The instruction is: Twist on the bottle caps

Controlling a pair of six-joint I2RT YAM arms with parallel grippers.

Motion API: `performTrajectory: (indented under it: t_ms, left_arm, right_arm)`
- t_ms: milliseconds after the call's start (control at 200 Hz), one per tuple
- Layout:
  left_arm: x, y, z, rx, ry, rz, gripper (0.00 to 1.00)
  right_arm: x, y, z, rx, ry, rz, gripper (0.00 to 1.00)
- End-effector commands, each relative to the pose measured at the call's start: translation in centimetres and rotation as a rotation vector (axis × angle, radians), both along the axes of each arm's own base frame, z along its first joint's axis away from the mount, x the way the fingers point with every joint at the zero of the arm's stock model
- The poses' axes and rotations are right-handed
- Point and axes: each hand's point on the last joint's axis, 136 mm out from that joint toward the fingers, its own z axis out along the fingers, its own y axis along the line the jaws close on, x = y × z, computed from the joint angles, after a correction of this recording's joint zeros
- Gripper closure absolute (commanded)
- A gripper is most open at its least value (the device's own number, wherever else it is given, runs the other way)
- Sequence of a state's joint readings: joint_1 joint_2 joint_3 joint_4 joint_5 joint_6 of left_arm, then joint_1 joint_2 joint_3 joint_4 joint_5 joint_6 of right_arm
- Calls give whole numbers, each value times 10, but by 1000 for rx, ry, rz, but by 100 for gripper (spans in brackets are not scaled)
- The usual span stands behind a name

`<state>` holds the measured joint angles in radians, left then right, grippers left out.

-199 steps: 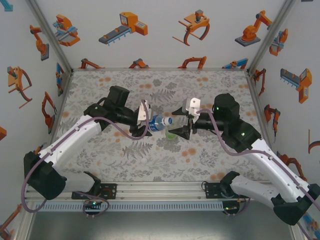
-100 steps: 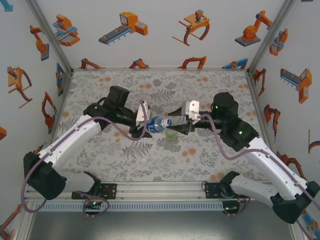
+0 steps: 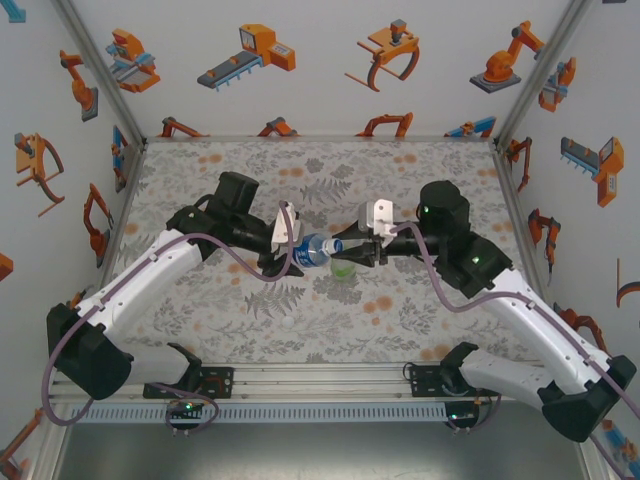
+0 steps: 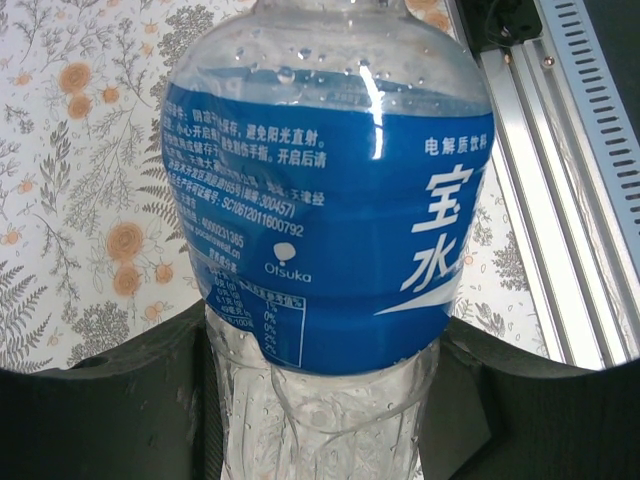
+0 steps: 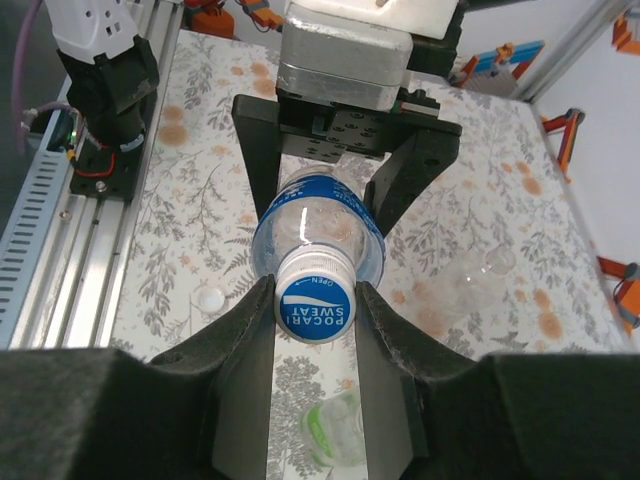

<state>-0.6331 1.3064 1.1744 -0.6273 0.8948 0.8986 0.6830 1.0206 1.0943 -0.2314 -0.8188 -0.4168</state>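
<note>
Closing: right claw (image 5: 315,298) has pinched in onto the cap (image 5: 315,310) (ready for twisting).
Left claw (image 4: 320,410): clamped on bottle (image 4: 320,230).

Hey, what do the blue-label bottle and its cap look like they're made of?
The bottle: clear glossy plastic, probably; see-through wall with glare streaks and droplets, under a shiny blue film label. The cap: likely hard plastic, white ribbed side, printed blue top.
</note>
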Motion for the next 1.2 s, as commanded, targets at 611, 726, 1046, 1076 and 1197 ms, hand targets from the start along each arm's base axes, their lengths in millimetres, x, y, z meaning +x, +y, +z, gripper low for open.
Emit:
performTrajectory:
  t_ms: [611,726,1046,1076,1197]
  left_arm:
    - [42,-1,-7,69,-66,183,100]
    - [41,-2,-8,70,-62,179,100]
    - [36,-2,-2,47,-64,160,100]
    - [35,-2,-1,43,-62,154,100]
    - [29,-2,1,29,-52,122,100]
  right_arm:
    - [106,-26,-71,228,1449,-938,100]
    - [106,-19,-68,179,1403,-897,96]
    - [97,-30,2,186,806,-722,44]
    - [93,-31,10,189,726,-690,44]
    - [74,-34,31,181,452,-580,41]
